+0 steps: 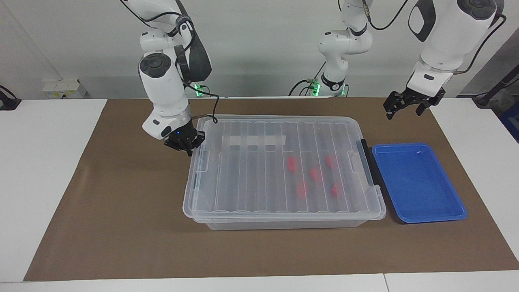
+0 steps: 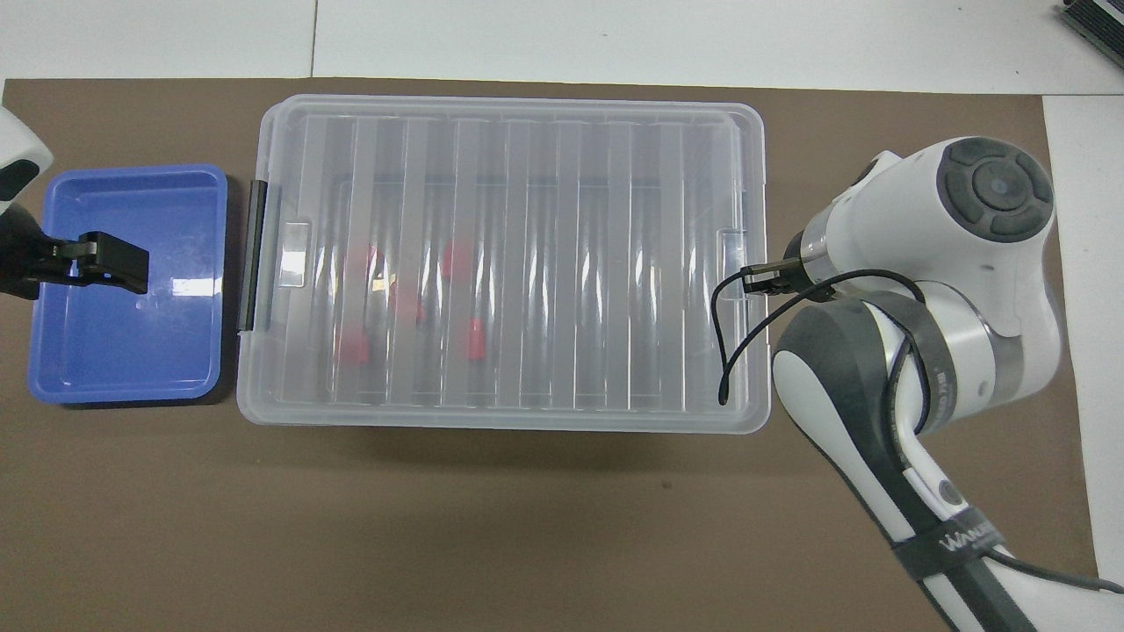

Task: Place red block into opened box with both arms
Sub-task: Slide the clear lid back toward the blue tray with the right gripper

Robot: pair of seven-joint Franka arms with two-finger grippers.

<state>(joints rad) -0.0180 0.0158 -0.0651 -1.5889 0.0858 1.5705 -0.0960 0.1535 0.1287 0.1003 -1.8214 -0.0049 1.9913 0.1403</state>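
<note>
Red blocks (image 1: pixel 315 173) in lidded box (image 1: pixel 284 211), apart from right end effector (image 1: pixel 187 147).

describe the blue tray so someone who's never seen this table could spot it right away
Find the big clear box in the middle of the brown mat. The blue tray lies flat beside its black-barred end, toward the left arm's end of the table. It is the only solid blue thing there, shallow and lidless.

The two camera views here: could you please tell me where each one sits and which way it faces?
Facing view: high across the table, facing the robots; shows both arms, right gripper at the box, left gripper raised.
Overhead view: high above the robots' end, looking steeply down; shows the right arm and left gripper over the blue tray.
Shared: box, red blocks, tray.
</note>
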